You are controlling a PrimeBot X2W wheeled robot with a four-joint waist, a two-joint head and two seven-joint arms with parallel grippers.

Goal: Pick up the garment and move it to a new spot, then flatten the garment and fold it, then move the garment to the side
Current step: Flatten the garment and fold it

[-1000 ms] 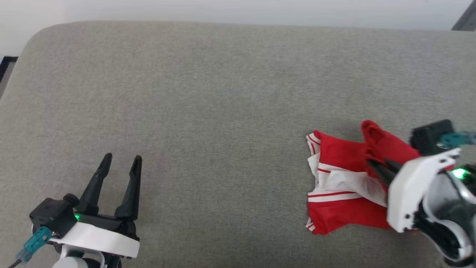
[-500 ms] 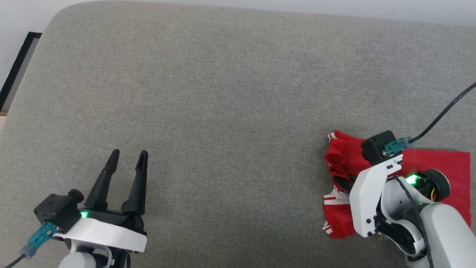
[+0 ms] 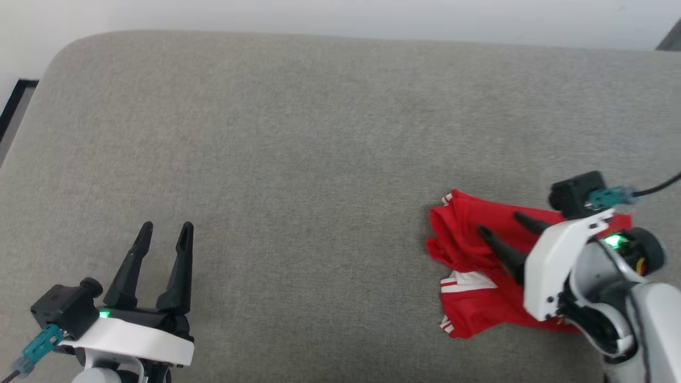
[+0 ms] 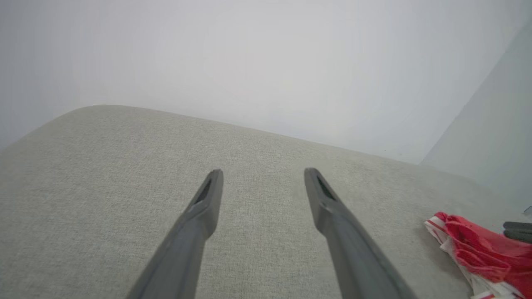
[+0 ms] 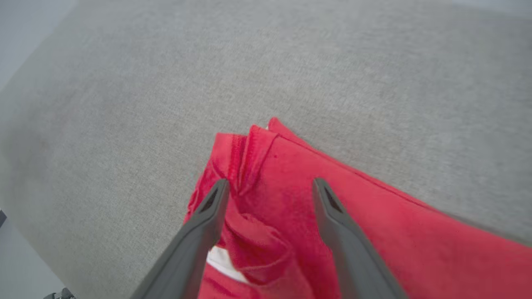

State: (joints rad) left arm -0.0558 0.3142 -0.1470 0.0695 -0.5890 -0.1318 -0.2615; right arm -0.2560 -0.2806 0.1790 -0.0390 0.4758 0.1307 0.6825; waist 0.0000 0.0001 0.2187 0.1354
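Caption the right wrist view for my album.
Open right gripper above a rumpled red shirt on a grey fabric cushion.

free: cushion (image 3: 319, 133) left of garment (image 3: 453, 234) | obstacle: garment, crumpled, right side

A grey woven cushion (image 3: 298, 149) spans the scene; a pale wall (image 3: 319, 16) lies beyond, a dark strip (image 3: 13, 103) far left.

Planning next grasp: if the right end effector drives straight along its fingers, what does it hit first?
The red shirt: the right end effector, jaws open, points into its bunched folds, grey cushion underneath. Gap to the fabric is unclear.
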